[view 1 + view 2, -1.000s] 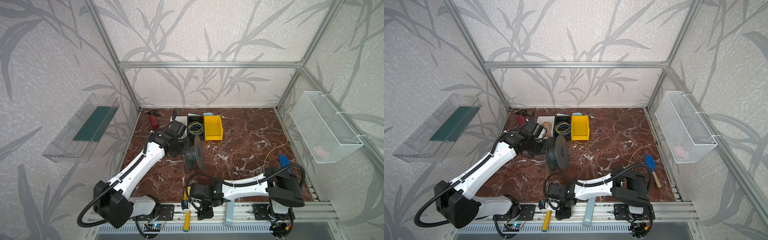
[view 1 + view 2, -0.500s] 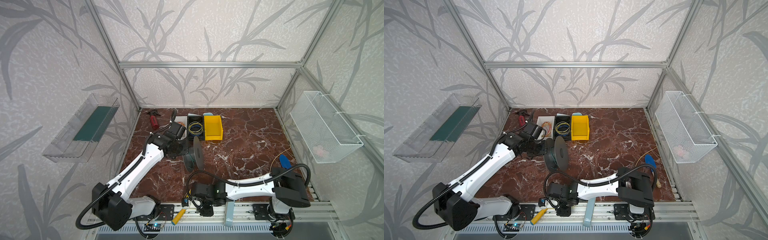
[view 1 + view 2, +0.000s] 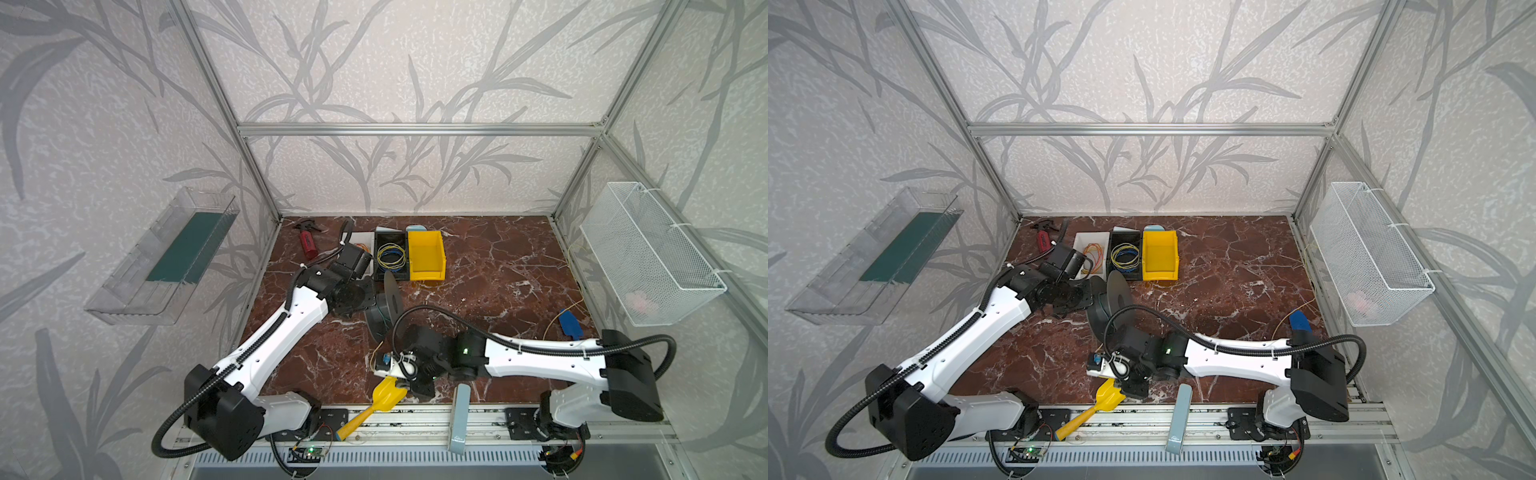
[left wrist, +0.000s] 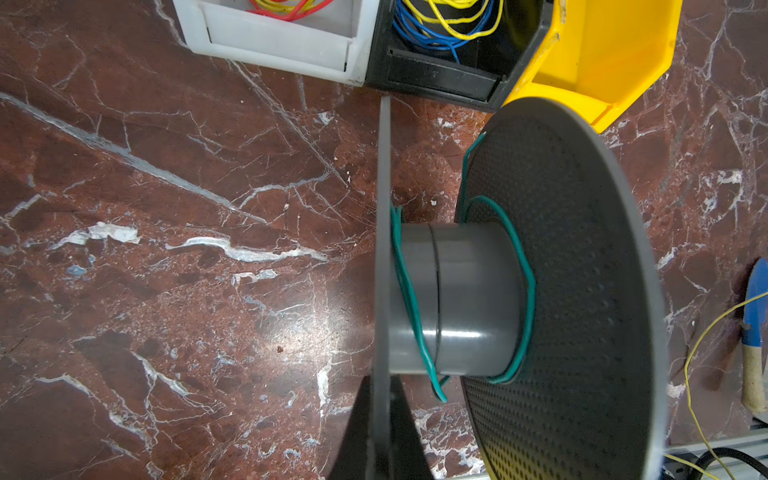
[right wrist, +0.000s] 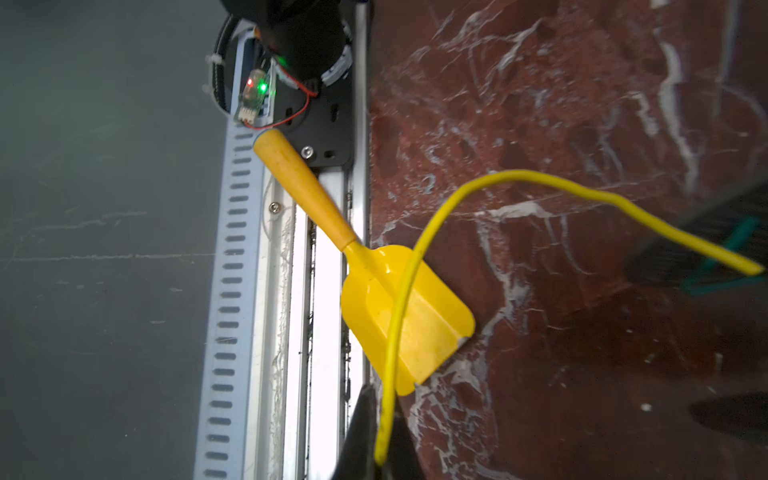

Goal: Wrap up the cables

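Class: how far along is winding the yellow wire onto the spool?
Done: left gripper clamps the spool; right gripper pinches the yellow wire. In hand: its free end, not yet on the spool. Left: all the winding; only green wire circles the hub.

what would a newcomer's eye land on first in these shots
A dark grey spool stands on edge mid-table. The left gripper pinches its flange, and a few turns of green wire sit on its hub. Near the front edge, the right gripper is shut on a thin yellow wire, above a yellow toy shovel.
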